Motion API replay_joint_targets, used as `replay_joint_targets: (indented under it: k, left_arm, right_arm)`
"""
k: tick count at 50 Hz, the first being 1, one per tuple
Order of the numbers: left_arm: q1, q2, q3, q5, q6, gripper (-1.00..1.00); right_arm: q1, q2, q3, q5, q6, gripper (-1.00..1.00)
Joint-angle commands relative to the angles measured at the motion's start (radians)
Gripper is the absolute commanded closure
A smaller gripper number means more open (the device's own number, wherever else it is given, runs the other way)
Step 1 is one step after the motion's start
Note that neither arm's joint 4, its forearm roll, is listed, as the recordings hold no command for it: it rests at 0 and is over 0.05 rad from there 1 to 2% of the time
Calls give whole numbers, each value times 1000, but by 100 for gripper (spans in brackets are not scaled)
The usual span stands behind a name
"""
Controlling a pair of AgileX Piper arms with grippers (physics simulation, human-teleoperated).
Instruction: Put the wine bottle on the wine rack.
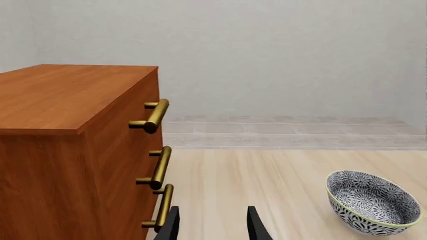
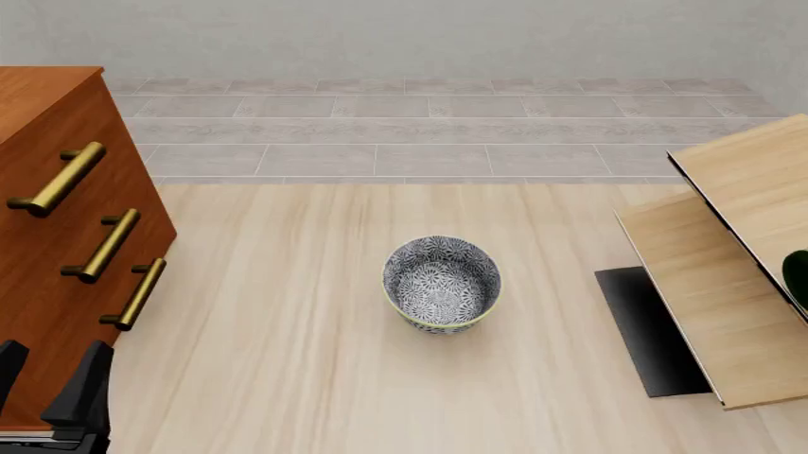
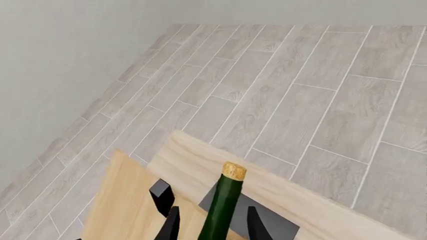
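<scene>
The wine bottle (image 3: 223, 200) is dark green with a tan cork top. In the right wrist view it stands between the fingers of my right gripper (image 3: 213, 225), with a gap on each side, over the wine rack's pale boards (image 3: 193, 160). The right gripper is spread open. In the front view the wine rack (image 2: 732, 284) stands at the right on its black base (image 2: 644, 331). Only a green sliver of the bottle (image 2: 799, 276) shows at the right edge there, and the right gripper is out of frame. My left gripper (image 1: 212, 227) (image 2: 44, 378) is open and empty at the near left.
A reddish-brown drawer cabinet (image 2: 51, 189) (image 1: 67, 140) with brass handles stands at the left, close beside my left gripper. A blue-white patterned bowl (image 2: 442, 282) (image 1: 372, 202) sits mid-table. Grey tiled floor lies beyond the table's far edge.
</scene>
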Motion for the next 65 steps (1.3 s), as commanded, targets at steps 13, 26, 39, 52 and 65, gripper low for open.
replay_joint_targets:
  k: [13,26,39,52,65]
  left_arm:
    - [-2,0,-1,-8,-11,-100]
    - [-3,0,-4,-15,-18,-100]
    - [-5,0,-12,-12,-23,-100]
    - [-11,0,-26,-4,-16,-100]
    - [-16,0,-36,2,-5,-100]
  right_arm:
    - [-11,-49,-60,74,0,-100]
    - [-6,-104,-120,150,-4,-100]
    - [5,-153,-188,224,-20,-100]
    - [75,-250,-205,281,-50,-100]
    - [154,-325,-193,310,-67,-100]
